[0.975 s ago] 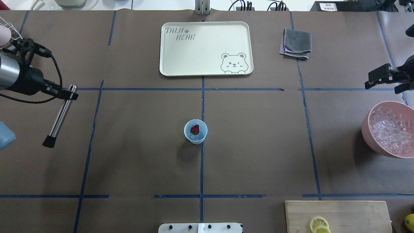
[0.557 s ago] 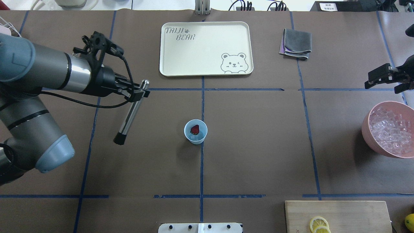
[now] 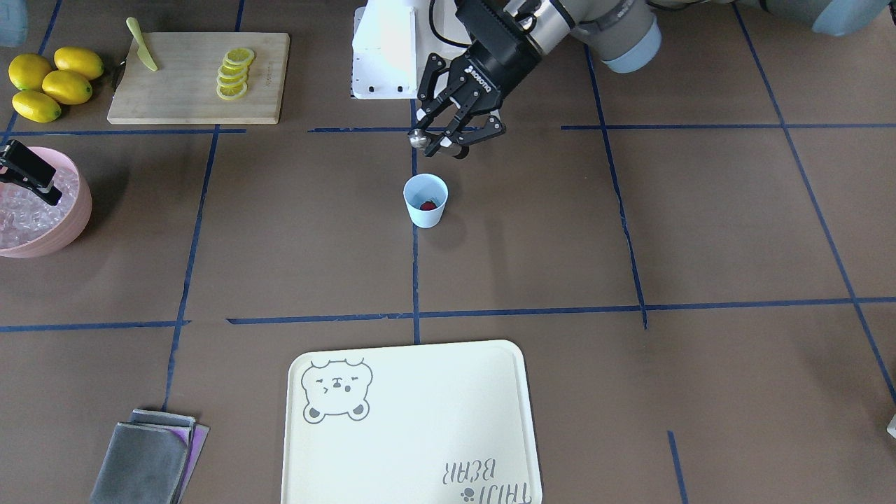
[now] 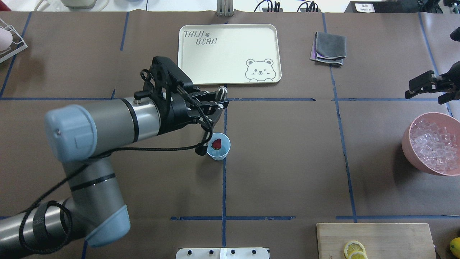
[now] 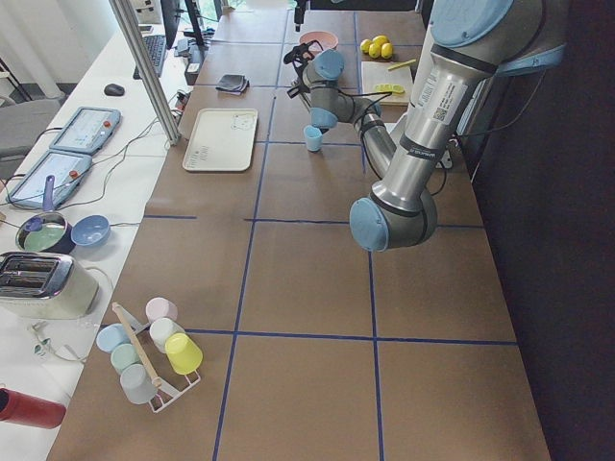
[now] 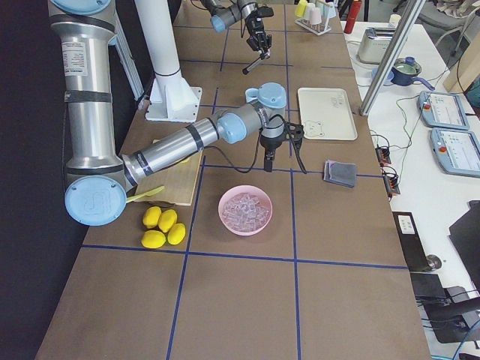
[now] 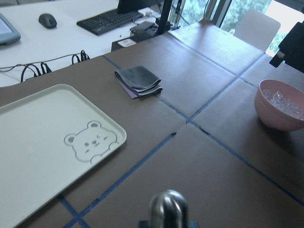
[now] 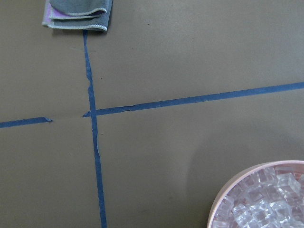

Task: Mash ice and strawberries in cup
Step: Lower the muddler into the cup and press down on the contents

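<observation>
The pale blue cup (image 4: 217, 153) stands at the table's centre and also shows in the front view (image 3: 425, 210). One dark-red strawberry (image 4: 216, 144) lies inside it. I cannot tell if ice is in the cup. My left gripper (image 4: 215, 102) is shut on a steel muddler (image 4: 222, 92) that hangs tilted, and its black tip (image 4: 199, 151) hovers by the cup's left rim. The ice (image 4: 431, 144) fills a pink bowl (image 4: 406, 138) at the right edge. My right gripper (image 4: 426, 94) hovers by the bowl's far side, open and empty.
A cream bear tray (image 4: 230, 54) lies at the back centre, with a folded grey cloth (image 4: 329, 48) to its right. A cutting board (image 4: 388, 233) with lemon slices (image 4: 354, 249) is at the front right. Whole lemons (image 3: 49, 80) and a knife (image 3: 142, 43) lie near it.
My left arm has swept right from the table's left edge to the centre, carrying the muddler until its tip is beside the cup. The right arm has not moved.
</observation>
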